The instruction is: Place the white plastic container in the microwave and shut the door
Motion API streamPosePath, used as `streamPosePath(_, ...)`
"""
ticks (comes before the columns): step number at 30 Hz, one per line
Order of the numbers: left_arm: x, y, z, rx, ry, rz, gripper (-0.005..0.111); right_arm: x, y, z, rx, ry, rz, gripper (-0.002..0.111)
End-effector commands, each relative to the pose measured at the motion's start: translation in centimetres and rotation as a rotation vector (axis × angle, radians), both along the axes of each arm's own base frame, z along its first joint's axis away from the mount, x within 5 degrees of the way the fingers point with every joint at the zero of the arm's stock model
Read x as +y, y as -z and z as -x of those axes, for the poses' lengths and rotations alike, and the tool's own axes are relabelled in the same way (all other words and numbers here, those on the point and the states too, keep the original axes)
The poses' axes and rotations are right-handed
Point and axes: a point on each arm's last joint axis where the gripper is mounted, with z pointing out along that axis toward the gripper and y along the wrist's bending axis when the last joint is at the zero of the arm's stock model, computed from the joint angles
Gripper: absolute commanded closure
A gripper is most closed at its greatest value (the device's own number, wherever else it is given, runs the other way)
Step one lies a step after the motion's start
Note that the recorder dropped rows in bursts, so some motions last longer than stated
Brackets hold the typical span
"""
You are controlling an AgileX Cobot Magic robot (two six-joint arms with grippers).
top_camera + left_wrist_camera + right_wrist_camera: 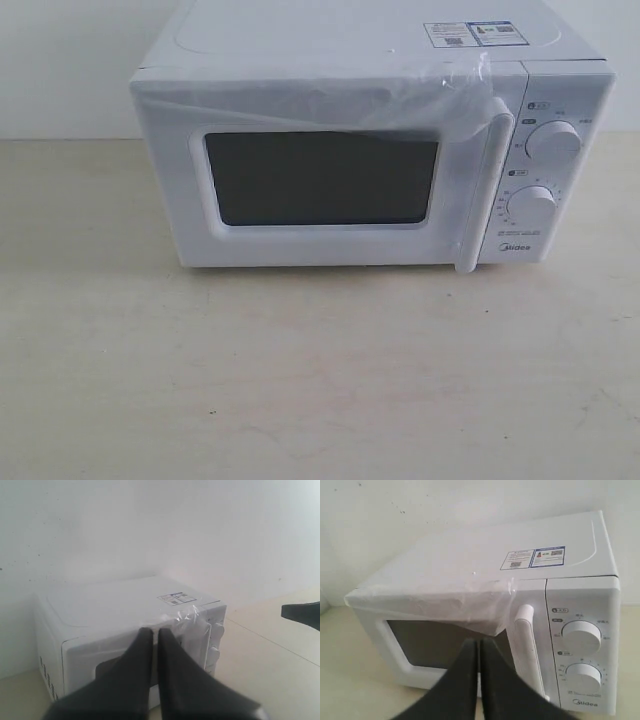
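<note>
The white Midea microwave (350, 60) stands at the back of the table with its door (320, 245) shut flat against the body. Clear film (440, 95) clings to the door's upper right, beside the vertical bar handle (482, 190). The white plastic container is out of view in every frame. Neither gripper shows in the exterior view. My left gripper (155, 632) is shut and empty, held back from the microwave (115, 605) on its door side. My right gripper (478, 644) is shut and empty, held back from the microwave on its control panel side.
Two round knobs (553, 141) (532, 206) sit on the control panel at the right. Stickers (470, 33) lie on the microwave's top. A pale wooden tabletop (320, 380) stretches in front. A dark tip of the other arm (302, 612) shows in the left wrist view.
</note>
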Motion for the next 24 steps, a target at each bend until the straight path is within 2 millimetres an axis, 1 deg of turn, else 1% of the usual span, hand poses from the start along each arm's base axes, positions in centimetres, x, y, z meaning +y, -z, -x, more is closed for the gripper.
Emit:
streamPosePath(1, 0.4, 2.3, 1.1, -0.003, -0.003, 0.014, 0.102, -2.0, -0.1, 1.5, 0.009, 0.029, -0.053, 0.108)
streamPosePath(8, 0.9, 5.2, 2.3, -0.026, -0.005, 0.025, 0.102, -4.7, 0.4, 3.0, 0.085, 0.12, -0.122, 0.108)
streamPosePath(12, 0.9, 6.8, 2.3, -0.01, -0.005, 0.028, 0.102, -5.9, 1.2, 3.5, 0.163, 0.197, -0.142, 0.108)
streamPosePath(13, 0.8, 7.3, 2.0, 0.005, -0.005, 0.022, 0.102, -6.1, 1.4, 3.5, 0.187, 0.217, -0.139, 0.108)
streamPosePath(14, 0.6, 8.3, 1.4, 0.041, -0.006, 0.014, 0.102, -6.5, 1.8, 3.5, 0.221, 0.265, -0.116, 0.108)
streamPosePath(15, 0.5, 8.8, 1.1, 0.061, -0.008, 0.022, 0.102, -6.7, 2.0, 3.6, 0.245, 0.294, -0.106, 0.108)
streamPosePath(16, 0.3, 9.7, 0.5, 0.09, -0.016, 0.034, 0.102, -7.0, 2.4, 3.7, 0.286, 0.33, -0.096, 0.108)
streamPosePath(18, 0.2, 10.7, -0.5, 0.083, -0.041, 0.049, 0.102, -7.3, 2.8, 3.8, 0.334, 0.36, -0.092, 0.108)
streamPosePath(21, 0.1, 12.3, -1.6, 0.092, -0.069, 0.065, 0.102, -7.3, 2.9, 3.9, 0.339, 0.366, -0.089, 0.108)
streamPosePath(22, -0.1, 13.3, -2.0, 0.119, -0.07, 0.056, 0.102, -7.3, 2.9, 3.9, 0.339, 0.366, -0.089, 0.108)
streamPosePath(24, -0.3, 14.3, -2.3, 0.162, -0.062, 0.056, 0.102, -7.3, 2.9, 3.9, 0.339, 0.366, -0.089, 0.108)
